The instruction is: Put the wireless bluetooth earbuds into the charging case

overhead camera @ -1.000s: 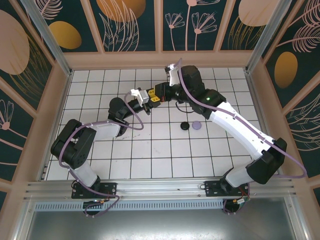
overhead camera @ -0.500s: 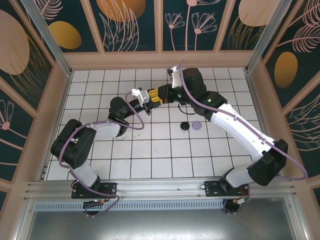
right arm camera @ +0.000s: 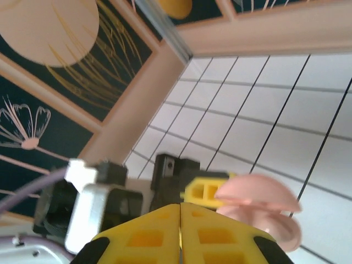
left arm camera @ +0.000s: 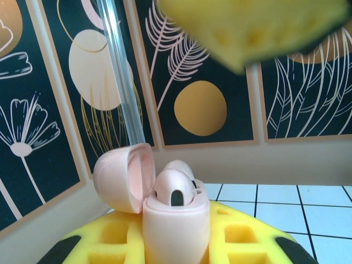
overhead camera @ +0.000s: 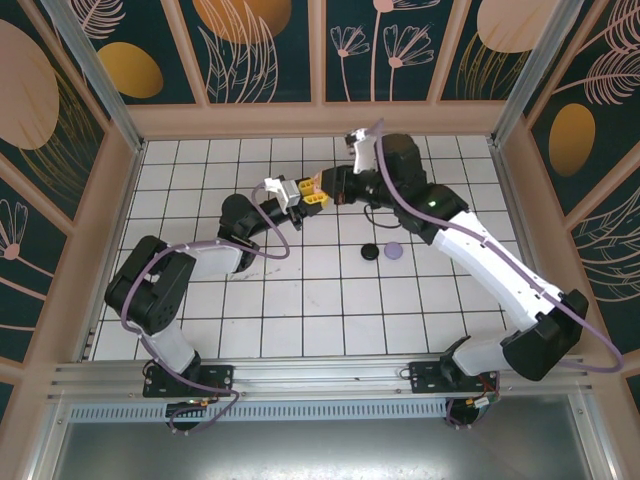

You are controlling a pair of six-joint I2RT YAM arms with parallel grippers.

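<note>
Dark floral wall panels ring the white tiled floor; the left gripper clamps the open pink plastic charging case, pink round-headed earbuds seated inside; the right gripper, fingers pressed together, hovers beside it; a black disc case and a lavender disc case lie on the tiles

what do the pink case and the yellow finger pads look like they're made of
Pink case: probably hard plastic, with a smooth satin finish and soft highlights. Yellow pads: likely foam or soft rubber, matte, with moulded square recesses.
</note>
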